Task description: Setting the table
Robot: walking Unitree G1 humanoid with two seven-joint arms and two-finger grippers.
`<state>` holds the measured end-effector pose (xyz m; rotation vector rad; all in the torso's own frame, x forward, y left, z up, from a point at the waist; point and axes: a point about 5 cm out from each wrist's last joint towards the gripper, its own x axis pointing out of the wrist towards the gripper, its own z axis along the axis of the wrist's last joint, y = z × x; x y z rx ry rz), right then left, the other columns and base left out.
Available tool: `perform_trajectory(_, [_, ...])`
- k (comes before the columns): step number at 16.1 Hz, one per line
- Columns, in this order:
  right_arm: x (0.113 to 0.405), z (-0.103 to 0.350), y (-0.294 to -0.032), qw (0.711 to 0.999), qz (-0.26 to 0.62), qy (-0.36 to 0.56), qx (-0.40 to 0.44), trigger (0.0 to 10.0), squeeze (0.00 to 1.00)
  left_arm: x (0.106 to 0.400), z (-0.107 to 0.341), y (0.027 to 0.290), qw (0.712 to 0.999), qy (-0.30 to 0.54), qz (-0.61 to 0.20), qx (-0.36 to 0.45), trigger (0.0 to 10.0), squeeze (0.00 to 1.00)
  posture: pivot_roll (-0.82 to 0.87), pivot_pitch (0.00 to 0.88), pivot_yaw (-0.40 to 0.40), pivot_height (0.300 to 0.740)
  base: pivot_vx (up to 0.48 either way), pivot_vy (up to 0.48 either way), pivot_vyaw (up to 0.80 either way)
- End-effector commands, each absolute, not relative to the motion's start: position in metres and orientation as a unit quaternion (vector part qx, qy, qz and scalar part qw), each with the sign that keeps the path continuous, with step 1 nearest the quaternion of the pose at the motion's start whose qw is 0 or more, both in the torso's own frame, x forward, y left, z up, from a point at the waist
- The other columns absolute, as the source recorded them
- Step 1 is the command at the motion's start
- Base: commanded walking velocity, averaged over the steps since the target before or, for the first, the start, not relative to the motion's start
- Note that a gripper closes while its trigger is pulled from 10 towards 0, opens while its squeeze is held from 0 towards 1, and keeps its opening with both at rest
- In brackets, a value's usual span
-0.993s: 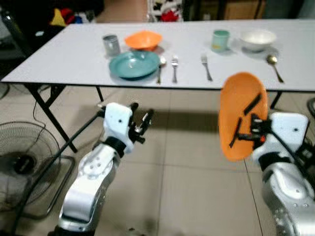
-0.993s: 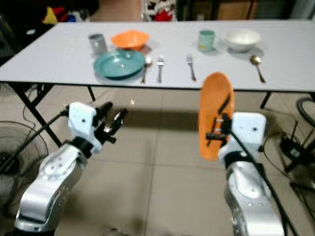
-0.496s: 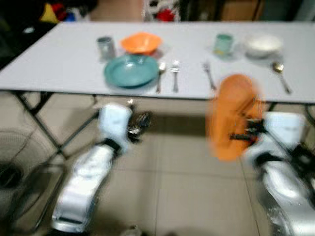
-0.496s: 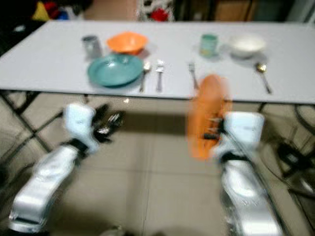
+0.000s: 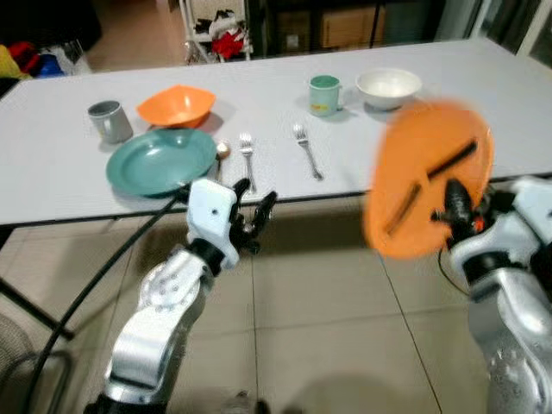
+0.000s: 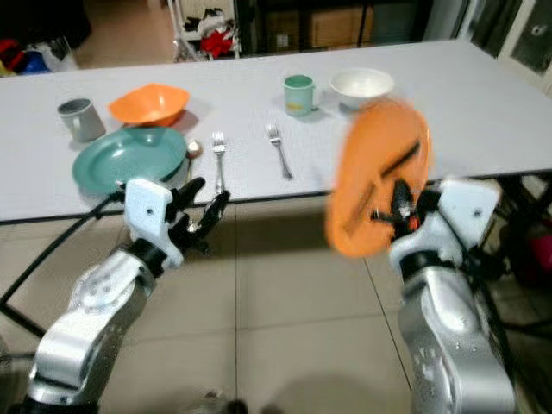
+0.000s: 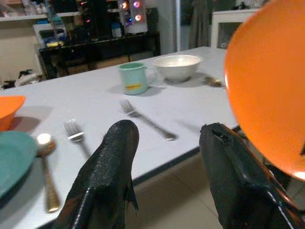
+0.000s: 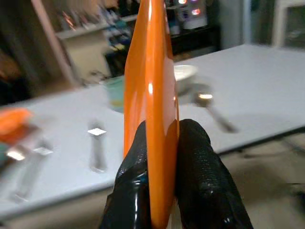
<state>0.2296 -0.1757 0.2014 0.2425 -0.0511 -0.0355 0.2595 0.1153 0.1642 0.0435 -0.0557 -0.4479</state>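
Note:
My right gripper [image 8: 164, 138] is shut on an orange plate [image 5: 429, 177], held on edge and tilted, in front of the white table's [image 5: 52, 164] near edge at the right. On the table a teal plate [image 5: 161, 161] lies with a spoon [image 5: 222, 155] and a fork [image 5: 247, 153] beside it. An orange bowl [image 5: 176, 104] and a grey cup [image 5: 109, 121] stand behind the teal plate. Further right are a second fork [image 5: 307, 151], a green mug [image 5: 324, 94] and a white bowl [image 5: 389, 84]. My left gripper [image 5: 254, 200] hangs open and holds nothing, above table height in front of the near edge, near the teal plate.
A black cable [image 5: 95, 285] runs from my left arm down to the tiled floor [image 5: 319, 319]. A second spoon [image 7: 213, 81] lies right of the white bowl. Dark shelves and boxes stand behind the table.
The whole view has shifted as the camera moved closer to the table. The orange plate now sits higher, overlapping the table's near edge. Both grippers keep their states.

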Motion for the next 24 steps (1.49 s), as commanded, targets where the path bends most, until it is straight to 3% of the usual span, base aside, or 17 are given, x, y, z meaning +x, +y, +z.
perform_trajectory(1, [0.227, 0.21, -0.18, 0.989, -0.006, -0.043, 0.139, 10.0, 0.0, 0.261, 0.169, 0.113, 0.973, -0.039, -0.228, 0.02, 10.0, 0.0, -0.05, 0.051, 0.064, 0.74, 0.337, 0.0, 0.0])
perform_trajectory(6, [0.236, 0.222, -0.179, 0.97, 0.065, -0.039, 0.233, 10.0, 0.0, 0.265, 0.17, 0.116, 0.976, -0.036, -0.214, 0.005, 10.0, 0.0, -0.06, 0.046, 0.061, 0.74, 0.337, 0.0, 0.0])
perform_trajectory(14, [0.249, 0.206, -0.191, 0.955, 0.059, 0.035, 0.29, 10.0, 0.0, 0.261, 0.165, 0.123, 0.98, -0.024, -0.198, 0.016, 10.0, 0.0, -0.04, 0.037, 0.008, 0.74, 0.339, 0.0, 0.0])
perform_trajectory(24, [0.247, 0.195, -0.207, 0.937, 0.009, 0.045, 0.346, 10.0, 0.0, 0.26, 0.165, 0.116, 0.97, -0.02, -0.239, 0.029, 10.0, 0.0, -0.04, 0.047, 0.039, 0.74, 0.337, 0.0, 0.0])
